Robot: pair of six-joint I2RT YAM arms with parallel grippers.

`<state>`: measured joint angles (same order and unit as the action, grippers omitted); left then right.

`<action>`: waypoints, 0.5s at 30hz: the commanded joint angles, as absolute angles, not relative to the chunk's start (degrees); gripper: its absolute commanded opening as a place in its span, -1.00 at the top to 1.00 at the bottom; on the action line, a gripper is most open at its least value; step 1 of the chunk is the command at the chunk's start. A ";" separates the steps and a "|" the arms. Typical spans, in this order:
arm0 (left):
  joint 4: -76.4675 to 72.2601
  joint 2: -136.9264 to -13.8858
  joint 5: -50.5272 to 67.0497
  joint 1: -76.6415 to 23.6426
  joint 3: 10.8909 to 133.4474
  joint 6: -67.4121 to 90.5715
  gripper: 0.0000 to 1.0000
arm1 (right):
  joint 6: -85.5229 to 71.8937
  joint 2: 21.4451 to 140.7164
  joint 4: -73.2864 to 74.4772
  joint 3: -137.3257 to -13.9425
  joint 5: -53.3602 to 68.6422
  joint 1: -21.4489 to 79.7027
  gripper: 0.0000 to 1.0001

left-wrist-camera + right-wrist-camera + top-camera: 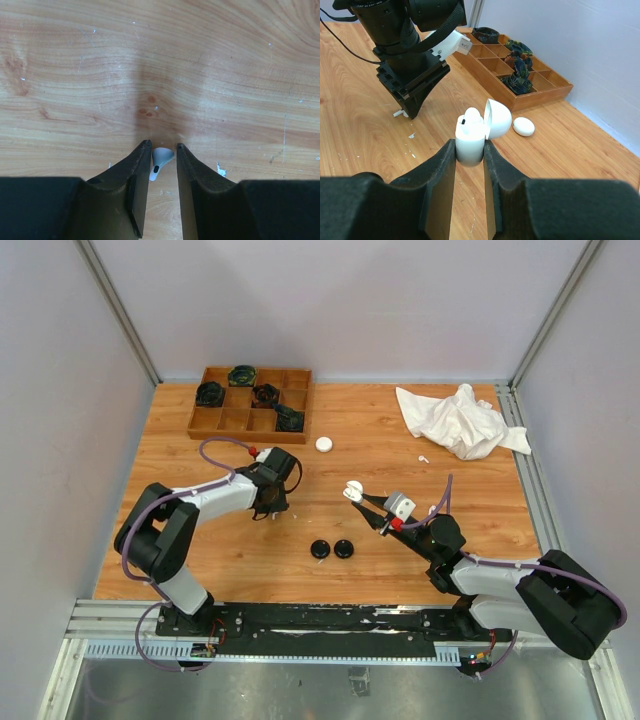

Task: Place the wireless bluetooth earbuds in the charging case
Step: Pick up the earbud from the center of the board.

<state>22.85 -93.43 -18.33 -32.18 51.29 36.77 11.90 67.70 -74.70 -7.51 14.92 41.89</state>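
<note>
My left gripper (162, 146) points straight down at the table, left of centre (268, 512). Its fingertips close on the head of a white earbud (161, 156) that lies on the wood, stem toward the camera. In the right wrist view the same gripper (409, 109) touches the table. My right gripper (470, 150) is shut on a white charging case (470, 142) held above the table centre (350, 490). The case's lid stands open, and one white earbud (473, 116) sits inside it.
A wooden compartment tray (200, 428) with dark items stands at the back left. A closed white case (324, 444) lies near it. Two black round cases (320, 549) (344, 548) lie in front. A white cloth (460, 420) and a small white earbud (423, 457) are at the right.
</note>
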 commanded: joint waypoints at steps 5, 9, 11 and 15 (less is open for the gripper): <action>24.44 -95.40 -16.89 -33.31 51.50 35.78 0.40 | 13.01 66.82 -76.47 -7.20 14.68 42.55 0.99; 25.79 -95.15 -17.12 -33.99 51.68 35.51 0.36 | 12.96 66.80 -76.47 -7.21 14.75 42.60 0.99; 26.36 -95.36 -17.11 -34.10 51.87 35.19 0.33 | 13.01 66.88 -76.46 -7.29 14.77 42.58 0.99; 27.44 -96.00 -16.79 -34.27 52.63 34.55 0.31 | 13.01 66.90 -76.46 -7.32 14.85 42.55 0.99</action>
<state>23.57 -93.97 -18.31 -33.63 51.99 35.53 12.03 67.70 -74.70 -7.51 14.92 41.89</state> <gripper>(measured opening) 0.340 0.262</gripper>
